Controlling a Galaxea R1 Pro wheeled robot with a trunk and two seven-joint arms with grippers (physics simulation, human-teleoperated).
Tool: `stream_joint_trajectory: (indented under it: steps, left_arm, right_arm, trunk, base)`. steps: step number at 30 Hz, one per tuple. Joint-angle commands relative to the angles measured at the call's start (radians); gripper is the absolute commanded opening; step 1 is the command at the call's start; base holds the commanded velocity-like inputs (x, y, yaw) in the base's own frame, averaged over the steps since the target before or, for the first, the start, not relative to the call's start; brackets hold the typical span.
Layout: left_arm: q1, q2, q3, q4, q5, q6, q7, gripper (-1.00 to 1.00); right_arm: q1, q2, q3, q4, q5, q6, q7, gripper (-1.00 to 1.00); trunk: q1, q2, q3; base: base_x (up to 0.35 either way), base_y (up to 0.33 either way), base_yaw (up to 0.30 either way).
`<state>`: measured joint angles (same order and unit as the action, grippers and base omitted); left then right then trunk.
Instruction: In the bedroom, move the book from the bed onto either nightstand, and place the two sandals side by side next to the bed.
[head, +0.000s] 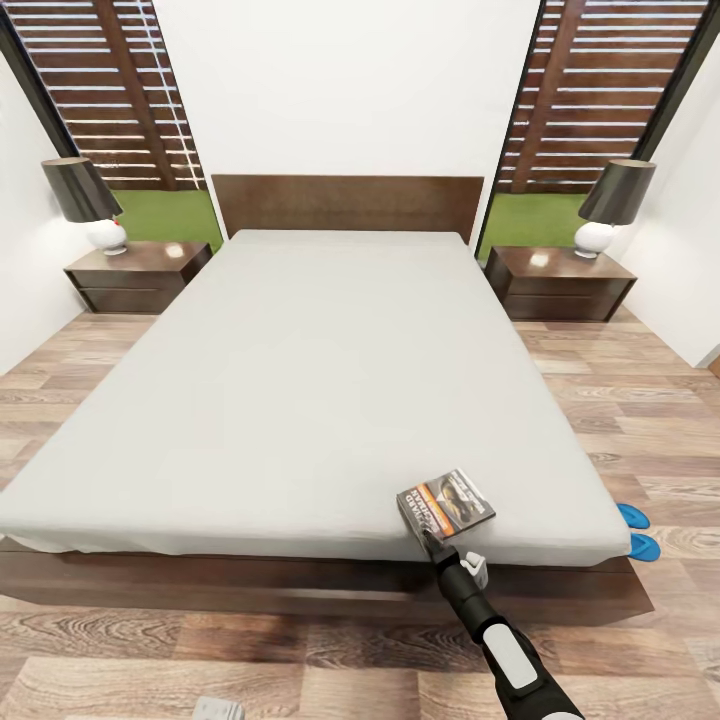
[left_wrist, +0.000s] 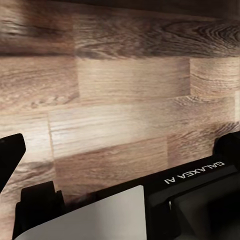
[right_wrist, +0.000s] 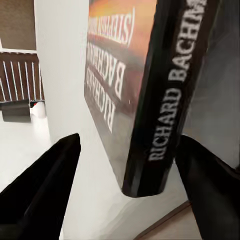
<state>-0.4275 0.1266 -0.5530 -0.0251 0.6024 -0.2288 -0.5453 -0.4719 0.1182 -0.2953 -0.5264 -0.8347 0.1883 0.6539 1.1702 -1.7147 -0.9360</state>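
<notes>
The book (head: 446, 502) lies on the bed (head: 300, 380), at the foot end near its right corner. It has a dark cover with an orange band and white lettering. My right gripper (head: 434, 541) reaches up from the floor side to the book's near edge. In the right wrist view the book's spine (right_wrist: 167, 95) stands between the two spread fingers (right_wrist: 45, 187), so my right gripper (right_wrist: 127, 172) is open around it. Two blue sandals (head: 637, 530) lie on the floor by the bed's right foot corner. My left gripper (left_wrist: 120, 150) hangs open over the plank floor.
A dark nightstand (head: 137, 272) with a lamp (head: 88, 200) stands left of the headboard, and another nightstand (head: 560, 280) with a lamp (head: 612, 205) stands right of it. The bed's wooden frame (head: 300, 585) runs across in front of me. My base (left_wrist: 195, 200) sits under the left wrist.
</notes>
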Motion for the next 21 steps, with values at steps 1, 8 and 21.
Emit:
stream_joint_trajectory:
  steps: [1, 8, 21]
  left_arm:
    - [0.000, 0.000, -0.008, 0.001, 0.007, -0.004, -0.002, 1.00]
    - [0.000, 0.000, -0.008, 0.001, 0.007, -0.004, -0.002, 1.00]
    - [0.000, -0.001, -0.008, 0.001, 0.007, -0.003, -0.002, 1.00]
  right_arm:
    - [-0.001, 0.001, -0.005, 0.000, -0.007, 0.010, 0.004, -1.00]
    - [-0.001, 0.001, -0.005, 0.000, -0.007, 0.011, 0.004, -1.00]
    - [-0.001, 0.001, -0.005, 0.000, -0.009, 0.011, 0.004, -1.00]
  trunk:
    - [0.000, 0.000, -0.001]
    - [0.000, 0.000, -0.001]
    - [-0.015, 0.028, 0.012]
  base:
    - [0.000, 0.000, 0.000]
    - [0.000, 0.000, 0.000]
    - [0.000, 0.000, 0.000]
